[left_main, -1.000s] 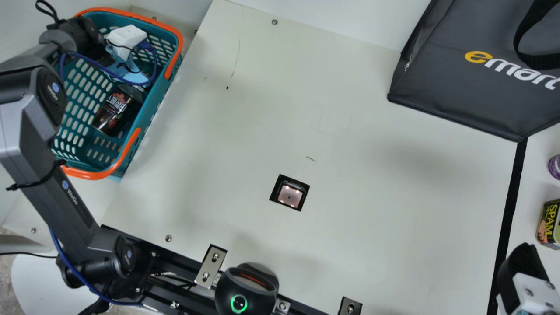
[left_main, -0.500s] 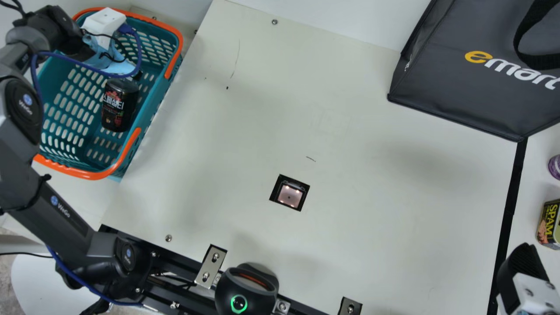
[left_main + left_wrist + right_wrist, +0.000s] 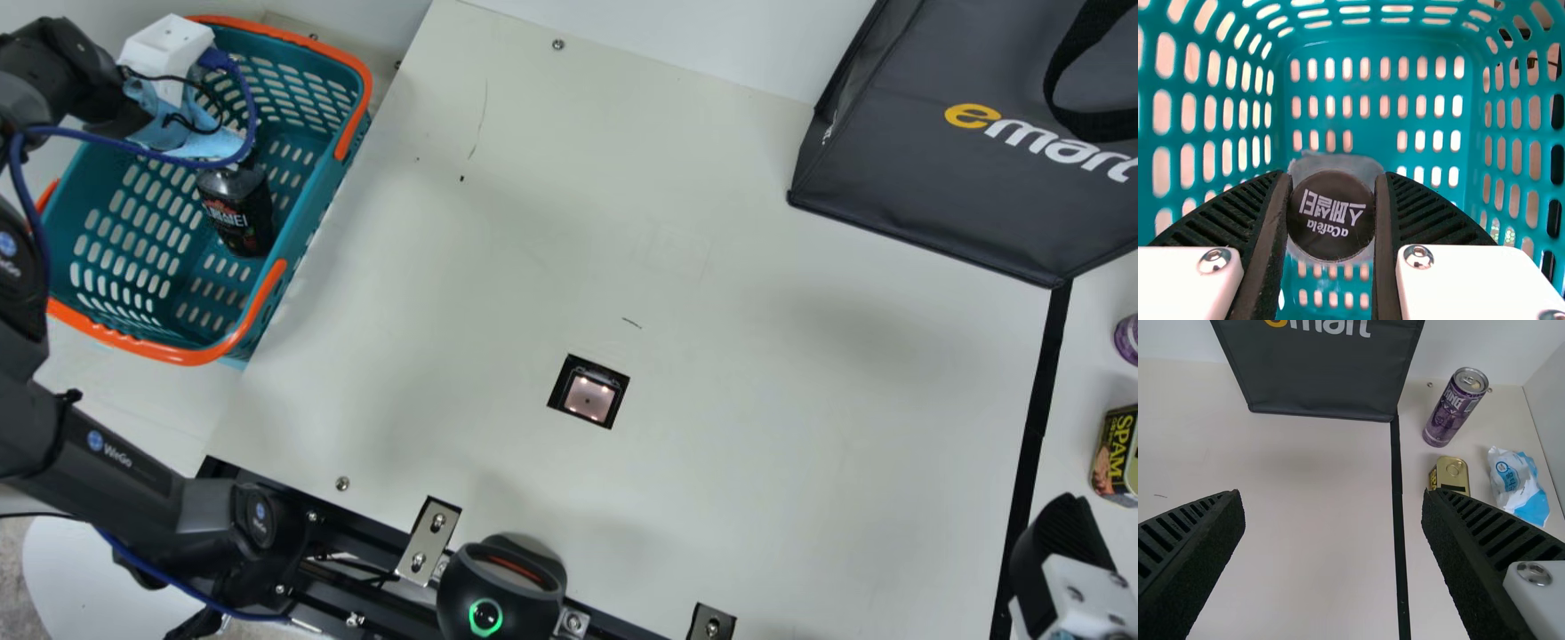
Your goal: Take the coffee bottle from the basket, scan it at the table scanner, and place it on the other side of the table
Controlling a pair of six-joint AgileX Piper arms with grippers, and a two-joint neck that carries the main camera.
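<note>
Main view down on table (image 3: pixel 756 444), left wrist view close into basket (image 3: pixel 1371 143), main and right sharing bag (image 3: pixel 889 160)

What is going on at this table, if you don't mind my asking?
My left gripper has its fingers closed on the cap end of the dark coffee bottle, which is within the teal basket. The bottle is not at the table scanner yet. My right gripper is open and empty, near the black strip.
</note>
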